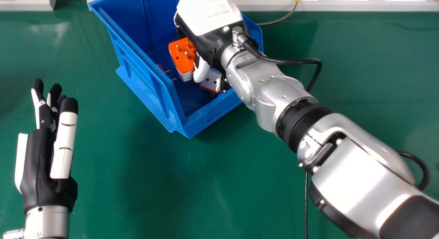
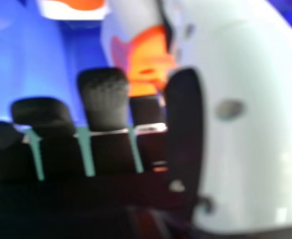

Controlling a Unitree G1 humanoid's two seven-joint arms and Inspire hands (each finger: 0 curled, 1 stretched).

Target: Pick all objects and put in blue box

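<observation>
The blue box (image 1: 156, 83) stands at the table's back, turned at an angle. My right hand (image 1: 210, 16) is over and partly inside it, thumb pointing down. Beside that thumb, an orange and white plug adapter (image 1: 182, 57) has its pins upward. A white adapter with a red edge (image 1: 212, 80) lies under the hand; a partly hidden red one (image 1: 160, 67) is by the left wall. In the right hand view my right hand (image 2: 104, 102) has extended fingers, an orange and white adapter (image 2: 148, 62) beyond them. My left hand (image 1: 39, 156) hangs open at left.
The green table (image 1: 219, 184) spreads around the box. White panels (image 1: 343, 2) line its back edge, with a grey cable (image 1: 284, 16) running down behind the box. The silver right arm (image 1: 360, 174) crosses from the lower right, a black cable (image 1: 306, 204) beside it.
</observation>
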